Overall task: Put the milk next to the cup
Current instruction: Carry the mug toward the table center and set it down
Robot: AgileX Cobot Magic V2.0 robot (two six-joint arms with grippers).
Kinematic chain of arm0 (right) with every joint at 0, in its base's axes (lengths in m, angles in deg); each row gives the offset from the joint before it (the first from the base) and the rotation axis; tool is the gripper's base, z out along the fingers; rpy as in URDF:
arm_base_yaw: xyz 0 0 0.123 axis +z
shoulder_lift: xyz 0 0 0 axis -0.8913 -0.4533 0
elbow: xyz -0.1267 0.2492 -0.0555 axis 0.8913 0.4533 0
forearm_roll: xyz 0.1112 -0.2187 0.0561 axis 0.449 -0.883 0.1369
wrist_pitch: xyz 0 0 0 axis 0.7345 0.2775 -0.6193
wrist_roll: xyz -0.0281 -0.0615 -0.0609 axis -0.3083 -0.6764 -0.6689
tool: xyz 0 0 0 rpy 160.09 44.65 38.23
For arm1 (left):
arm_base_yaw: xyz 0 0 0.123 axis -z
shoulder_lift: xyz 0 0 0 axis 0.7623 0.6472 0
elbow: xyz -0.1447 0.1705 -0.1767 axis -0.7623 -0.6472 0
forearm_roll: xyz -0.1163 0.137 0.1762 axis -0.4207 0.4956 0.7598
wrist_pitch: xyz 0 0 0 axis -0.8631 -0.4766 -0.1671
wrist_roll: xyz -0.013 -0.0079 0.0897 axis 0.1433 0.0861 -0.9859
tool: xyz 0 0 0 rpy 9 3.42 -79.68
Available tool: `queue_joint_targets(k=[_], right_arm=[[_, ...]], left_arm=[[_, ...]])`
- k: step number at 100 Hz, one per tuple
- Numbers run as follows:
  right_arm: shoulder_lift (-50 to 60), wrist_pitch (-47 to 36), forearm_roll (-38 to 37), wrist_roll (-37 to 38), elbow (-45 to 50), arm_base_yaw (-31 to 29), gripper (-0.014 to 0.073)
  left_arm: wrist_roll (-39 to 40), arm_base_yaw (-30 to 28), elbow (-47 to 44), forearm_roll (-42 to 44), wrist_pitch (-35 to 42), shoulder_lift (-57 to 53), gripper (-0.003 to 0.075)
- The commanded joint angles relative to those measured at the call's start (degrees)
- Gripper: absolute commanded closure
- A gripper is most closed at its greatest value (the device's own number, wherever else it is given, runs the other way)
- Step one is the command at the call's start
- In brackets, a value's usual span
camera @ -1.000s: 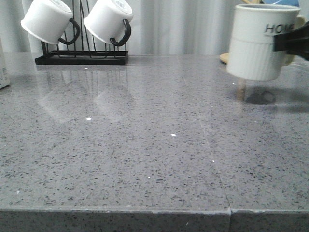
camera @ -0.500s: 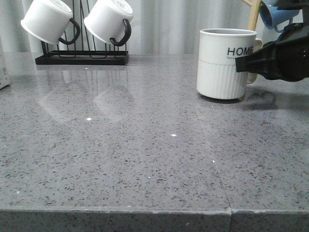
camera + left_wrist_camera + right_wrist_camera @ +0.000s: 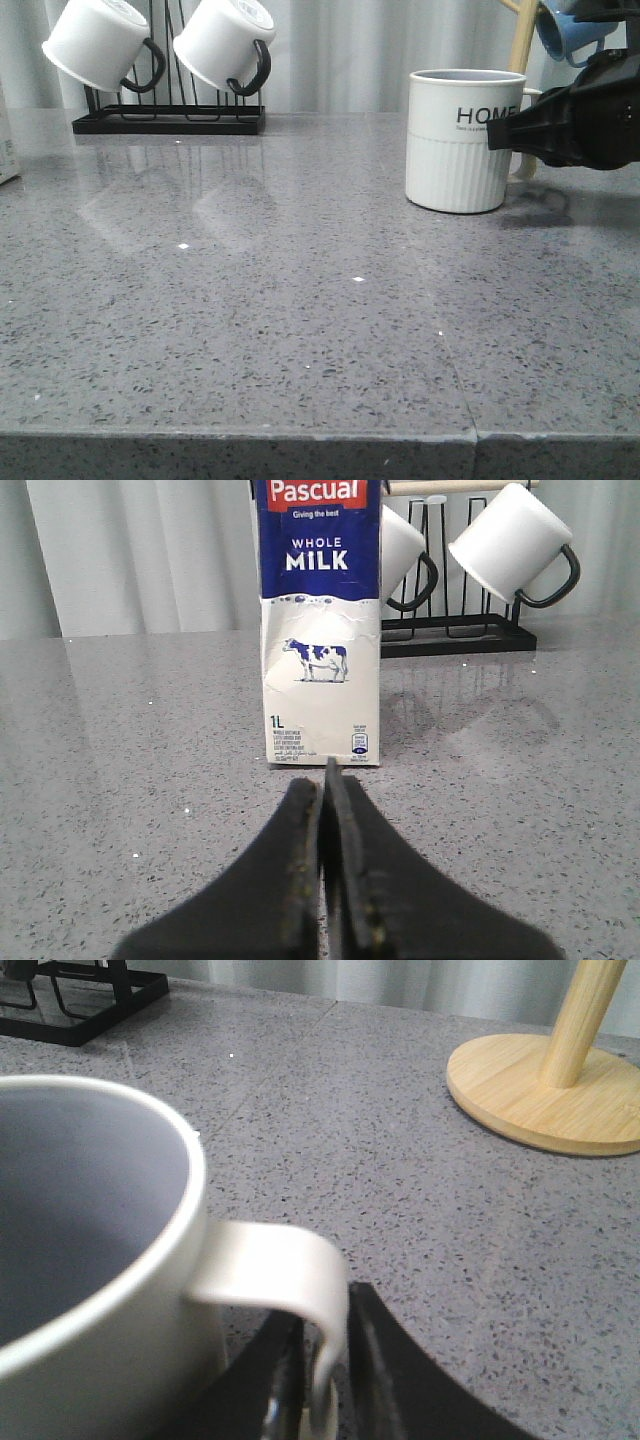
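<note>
The milk (image 3: 320, 630), a tall white carton with a blue top and a cow picture, stands upright on the grey counter just beyond my left gripper (image 3: 323, 780). That gripper is shut and empty, with its tips a short way from the carton's base. Only a sliver of the carton shows at the front view's far left edge (image 3: 6, 150). The white HOME cup (image 3: 460, 140) stands upright on the counter at the right. My right gripper (image 3: 496, 135) is opening around its cream handle (image 3: 290, 1270), which sits between the two fingers in the right wrist view (image 3: 325, 1330).
A black rack (image 3: 165, 118) with two white black-handled mugs stands at the back left. A wooden mug tree (image 3: 550, 1090) with a blue mug (image 3: 570, 30) stands right behind the cup. The counter's front edge (image 3: 300, 435) runs along the bottom.
My right gripper has carried the cup down and to the left, from raised at the far right onto the counter. In the last half second it settled flat.
</note>
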Motion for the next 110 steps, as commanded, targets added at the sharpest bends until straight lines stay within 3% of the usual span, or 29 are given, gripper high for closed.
queue_joint_targets(k=[1,32,46,58,76,110], right_arm=[[2.63,-4.22,-0.05,0.27,-0.24,-0.04,0.0447],[10.08,-3.98,-0.05,0.27,5.97,-0.04,0.0447],[16.83,-0.12,-0.05,0.27,9.41,-0.04,0.0451],[24.52,7.92,-0.05,0.27,11.51,-0.04,0.0473],[37.6,19.26,-0.05,3.95,13.71,-0.04,0.0666],[60.76,40.85,0.07,6.88,14.37,-0.04,0.066]], left_arm=[[0.16,-0.23,-3.48,0.0,4.87,-1.66,0.0741],[0.16,-0.23,-3.48,0.0,4.87,-1.66,0.0741],[0.16,-0.23,-3.48,0.0,4.87,-1.66,0.0741],[0.16,-0.23,-3.48,0.0,4.87,-1.66,0.0741],[0.16,-0.23,-3.48,0.0,4.87,-1.66,0.0741],[0.16,-0.23,-3.48,0.0,4.87,-1.66,0.0741]])
